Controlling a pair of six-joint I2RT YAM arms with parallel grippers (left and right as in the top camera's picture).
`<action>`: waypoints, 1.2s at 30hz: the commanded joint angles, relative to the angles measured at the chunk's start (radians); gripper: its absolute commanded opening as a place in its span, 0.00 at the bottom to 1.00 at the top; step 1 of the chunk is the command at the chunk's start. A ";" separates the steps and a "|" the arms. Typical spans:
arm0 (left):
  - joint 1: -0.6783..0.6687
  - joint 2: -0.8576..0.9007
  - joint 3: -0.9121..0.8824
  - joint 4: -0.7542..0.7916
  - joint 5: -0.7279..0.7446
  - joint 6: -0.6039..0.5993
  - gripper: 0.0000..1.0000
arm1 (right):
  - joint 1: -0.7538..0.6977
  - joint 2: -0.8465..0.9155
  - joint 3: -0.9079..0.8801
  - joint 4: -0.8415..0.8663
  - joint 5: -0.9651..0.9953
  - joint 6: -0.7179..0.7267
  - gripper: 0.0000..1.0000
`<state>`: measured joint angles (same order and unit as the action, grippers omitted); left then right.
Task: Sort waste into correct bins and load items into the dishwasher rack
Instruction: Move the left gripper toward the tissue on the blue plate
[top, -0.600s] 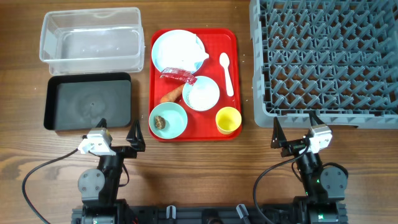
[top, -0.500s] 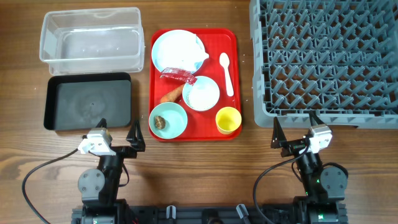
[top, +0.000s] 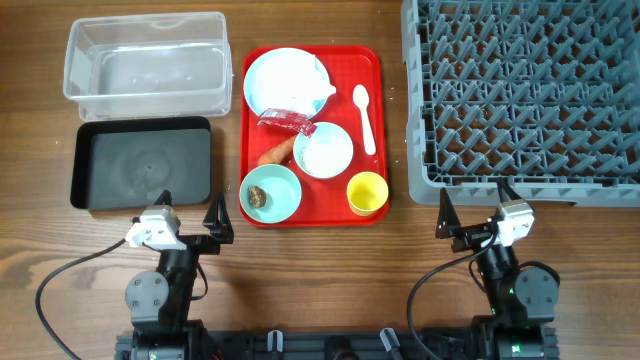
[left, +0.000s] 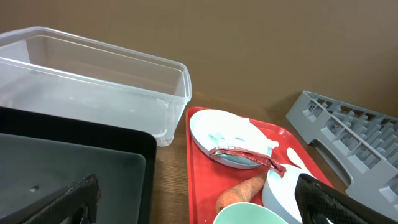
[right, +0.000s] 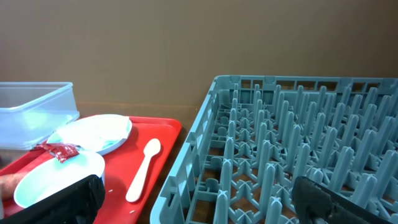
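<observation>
On the red tray (top: 375, 60) sit a light-blue plate (top: 270, 70) holding a white napkin (top: 300, 95), a red wrapper (top: 288, 122), a carrot (top: 276, 154), a bowl with white rice (top: 324, 150), a bowl (top: 282, 200) with a brown lump (top: 258, 196), a yellow cup (top: 367, 193) and a white spoon (top: 365, 118). The clear tub (top: 146, 55) and black tray (top: 142, 162) lie left and the grey rack (top: 520, 95) right. My left gripper (top: 190, 214) is open near the black tray's front corner. My right gripper (top: 474, 206) is open before the rack.
The left wrist view shows the tub (left: 93, 81), black tray (left: 68, 162), carrot (left: 242, 190) and wrapper (left: 245, 155). The right wrist view shows the spoon (right: 143, 169) and rack wall (right: 193, 149). Bare wooden table lies along the front edge.
</observation>
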<state>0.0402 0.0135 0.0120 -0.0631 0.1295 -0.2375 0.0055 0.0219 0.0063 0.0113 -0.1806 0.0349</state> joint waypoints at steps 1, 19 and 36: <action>-0.004 -0.007 -0.006 0.000 0.012 0.017 1.00 | -0.004 -0.005 -0.001 0.003 0.039 -0.009 1.00; -0.004 -0.005 0.052 0.200 0.091 0.021 1.00 | -0.004 -0.005 0.090 0.167 -0.058 -0.006 1.00; -0.006 0.812 1.054 -0.329 0.151 0.077 1.00 | -0.004 0.597 0.921 -0.170 -0.281 -0.010 1.00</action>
<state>0.0402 0.6701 0.8890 -0.3073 0.2462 -0.1768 0.0055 0.4614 0.7807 -0.0856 -0.3832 0.0311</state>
